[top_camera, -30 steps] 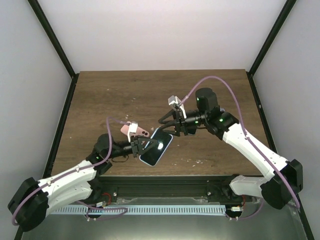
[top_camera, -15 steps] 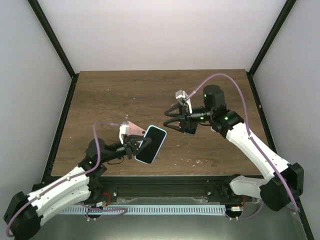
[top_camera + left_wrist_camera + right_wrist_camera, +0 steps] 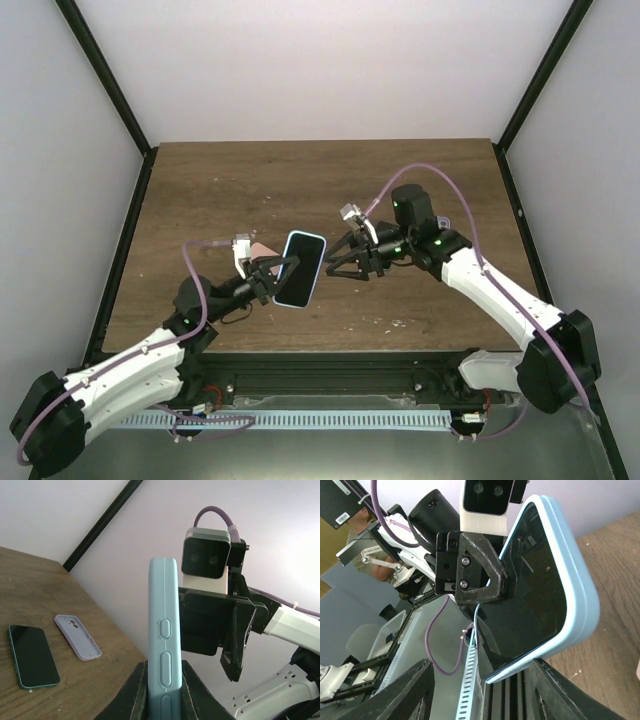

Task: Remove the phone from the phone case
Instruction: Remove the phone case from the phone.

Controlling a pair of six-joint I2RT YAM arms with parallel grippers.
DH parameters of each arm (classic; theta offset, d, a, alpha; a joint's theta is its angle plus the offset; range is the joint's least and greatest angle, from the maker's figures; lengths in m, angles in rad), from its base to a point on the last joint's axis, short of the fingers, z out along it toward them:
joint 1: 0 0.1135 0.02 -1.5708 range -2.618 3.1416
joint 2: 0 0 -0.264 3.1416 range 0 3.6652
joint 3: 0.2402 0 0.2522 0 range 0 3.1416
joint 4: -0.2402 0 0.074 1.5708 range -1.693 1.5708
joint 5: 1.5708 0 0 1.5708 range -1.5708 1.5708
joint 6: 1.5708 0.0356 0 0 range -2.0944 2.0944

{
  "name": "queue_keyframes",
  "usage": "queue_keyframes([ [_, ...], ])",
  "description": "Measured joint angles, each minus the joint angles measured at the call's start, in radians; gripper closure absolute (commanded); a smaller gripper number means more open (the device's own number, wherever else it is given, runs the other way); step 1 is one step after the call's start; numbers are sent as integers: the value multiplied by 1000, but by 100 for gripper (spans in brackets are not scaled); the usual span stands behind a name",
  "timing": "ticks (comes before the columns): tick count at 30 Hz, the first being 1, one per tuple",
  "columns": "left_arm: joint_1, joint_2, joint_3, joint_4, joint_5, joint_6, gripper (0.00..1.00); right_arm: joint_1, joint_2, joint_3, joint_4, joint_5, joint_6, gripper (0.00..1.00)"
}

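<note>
Lower end of the phone case (image 3: 163, 640) — cut off.

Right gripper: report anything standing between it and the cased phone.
Nothing visible. The right gripper, fingers open, faces the cased phone directly; only the left gripper touches it, clamping front and back.

1. In the top view the scene is lit brightly and evenly, and only soft, faint shadows are cast on the wooden surface (image 3: 250, 180).
2. In the left wrist view the pale wall (image 3: 260, 510) is rendered very bright, while the left fingers (image 3: 131, 700) at the bottom edge are shown dark and slightly soft.
3. In the right wrist view faint reflections are seen on the phone (image 3: 530, 590) screen, and the right fingers (image 3: 407, 695) are rendered blurred and almost black.
</note>
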Motion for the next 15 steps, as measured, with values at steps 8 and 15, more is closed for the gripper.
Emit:
queue_keyframes([
  [8, 4, 56, 0, 83, -36, -14, 100, 2, 64, 29, -1, 8, 22, 53],
  [15, -2, 76, 1, 118, -33, -18, 100, 25, 68, 30, 10, 67, 29, 59],
])
